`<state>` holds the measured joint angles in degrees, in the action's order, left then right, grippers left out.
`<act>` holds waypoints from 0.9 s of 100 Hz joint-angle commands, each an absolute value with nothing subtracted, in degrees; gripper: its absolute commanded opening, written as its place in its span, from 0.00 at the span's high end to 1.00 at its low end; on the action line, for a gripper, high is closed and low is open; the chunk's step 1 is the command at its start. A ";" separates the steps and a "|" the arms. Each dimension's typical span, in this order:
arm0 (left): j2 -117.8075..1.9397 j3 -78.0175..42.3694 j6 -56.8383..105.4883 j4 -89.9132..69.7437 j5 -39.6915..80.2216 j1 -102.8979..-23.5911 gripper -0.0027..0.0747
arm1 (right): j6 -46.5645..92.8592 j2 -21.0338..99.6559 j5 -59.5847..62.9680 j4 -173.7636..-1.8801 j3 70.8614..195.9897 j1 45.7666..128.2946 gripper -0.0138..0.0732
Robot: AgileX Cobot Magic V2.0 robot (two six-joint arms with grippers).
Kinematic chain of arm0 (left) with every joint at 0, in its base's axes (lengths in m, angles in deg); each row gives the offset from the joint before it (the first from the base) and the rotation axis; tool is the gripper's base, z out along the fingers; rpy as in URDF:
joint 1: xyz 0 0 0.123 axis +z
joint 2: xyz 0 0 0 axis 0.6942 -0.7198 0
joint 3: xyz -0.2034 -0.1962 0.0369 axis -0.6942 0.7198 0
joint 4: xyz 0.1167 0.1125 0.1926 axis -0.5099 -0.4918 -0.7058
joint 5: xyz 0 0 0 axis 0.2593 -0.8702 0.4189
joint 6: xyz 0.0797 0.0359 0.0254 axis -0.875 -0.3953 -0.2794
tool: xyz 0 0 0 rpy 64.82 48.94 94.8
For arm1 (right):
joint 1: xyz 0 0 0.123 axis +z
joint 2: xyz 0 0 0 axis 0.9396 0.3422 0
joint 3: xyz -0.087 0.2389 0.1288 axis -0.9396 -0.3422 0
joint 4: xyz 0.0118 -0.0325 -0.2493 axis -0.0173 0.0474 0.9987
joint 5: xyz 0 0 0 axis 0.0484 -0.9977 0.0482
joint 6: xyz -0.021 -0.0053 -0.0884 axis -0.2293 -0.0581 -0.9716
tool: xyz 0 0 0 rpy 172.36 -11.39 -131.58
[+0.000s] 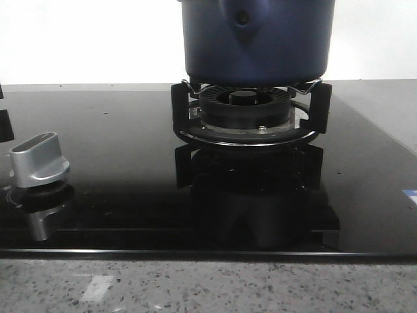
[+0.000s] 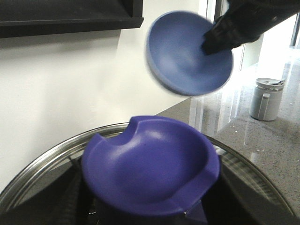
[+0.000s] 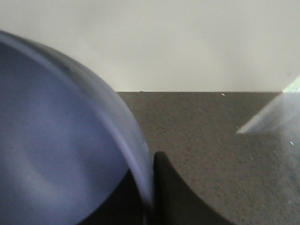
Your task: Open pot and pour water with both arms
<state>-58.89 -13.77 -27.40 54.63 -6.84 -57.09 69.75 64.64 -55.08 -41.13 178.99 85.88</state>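
Observation:
The dark navy pot (image 1: 257, 39) stands on the gas burner (image 1: 246, 107); its top is cut off by the front view's edge. No gripper shows in that view. In the left wrist view my left gripper (image 2: 145, 211) is shut on the purple-blue knob (image 2: 150, 159) of a glass lid with a steel rim (image 2: 42, 161). Whether the lid rests on the pot I cannot tell. Beyond it, my right gripper (image 2: 220, 37) holds a lighter blue bowl (image 2: 187, 58) tilted in the air. The right wrist view shows the bowl (image 3: 56, 140) with its rim pinched by the right gripper (image 3: 149, 187). No water shows.
A silver stove knob (image 1: 39, 160) sits at the left of the black glass hob (image 1: 117, 130). A grey lidded cup (image 2: 266, 99) stands on the speckled counter (image 2: 243, 140). A dark shelf (image 2: 70, 16) hangs on the white wall.

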 commanded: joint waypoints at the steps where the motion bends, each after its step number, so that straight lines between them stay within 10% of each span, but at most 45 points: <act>1: -58.49 -15.89 -26.89 60.04 -7.65 -57.27 0.62 | 68.80 60.45 -51.99 -43.92 179.67 78.77 0.93; 29: -65.78 -20.69 -28.94 60.54 -7.14 -62.96 0.62 | 68.38 53.64 -44.67 -63.90 157.99 60.89 0.93; 90: -83.19 -34.94 -31.74 60.43 -6.98 -73.04 0.62 | 68.38 48.18 -38.02 -63.28 130.49 59.86 0.93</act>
